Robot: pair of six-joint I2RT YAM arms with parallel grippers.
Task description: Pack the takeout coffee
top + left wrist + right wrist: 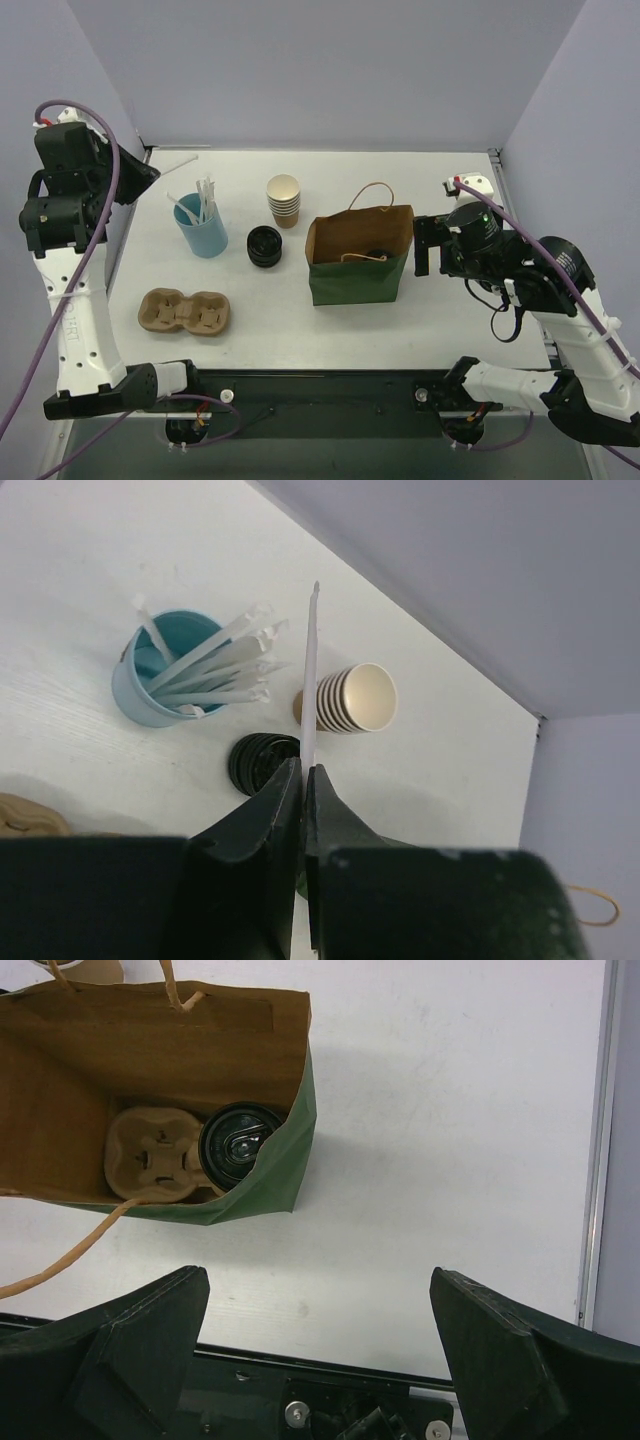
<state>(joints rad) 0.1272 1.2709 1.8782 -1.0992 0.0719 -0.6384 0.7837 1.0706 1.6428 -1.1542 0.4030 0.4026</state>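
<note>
White worktop [300, 335], matte, with pale grey-lilac walls [320, 70] on three sides and a metal rail [597, 1140] along its right edge.

On it, left to right:
- empty pulp carrier [186, 311], two slots, front left
- blue cup [203, 238] holding white wrapped sticks [206, 193]
- black lids [265, 246], stacked, no cup under them
- stack of tan cups [284, 200], just behind the lids
- paper bag [360, 278], green outside, kraft inside, standing open, twine handles up

Left end effector [303, 772] is high over the back-left corner. Its fingers are pressed together on a single white stick [311, 670], which pokes out well past the tips.

Right end effector [318, 1280] is just right of the bag, fingers wide apart, nothing between them.

The takeout coffee [238, 1146] is inside the bag, at the end nearest the right arm. It is seated in a second pulp carrier [150, 1155] on the bag floor, and that carrier's other slot is empty. Only the round black lid shows, glossy with a small raised detail at centre. The cup body is hidden under the lid and behind the bag wall. From the top camera only a sliver of the lid shows over the bag rim.
</note>
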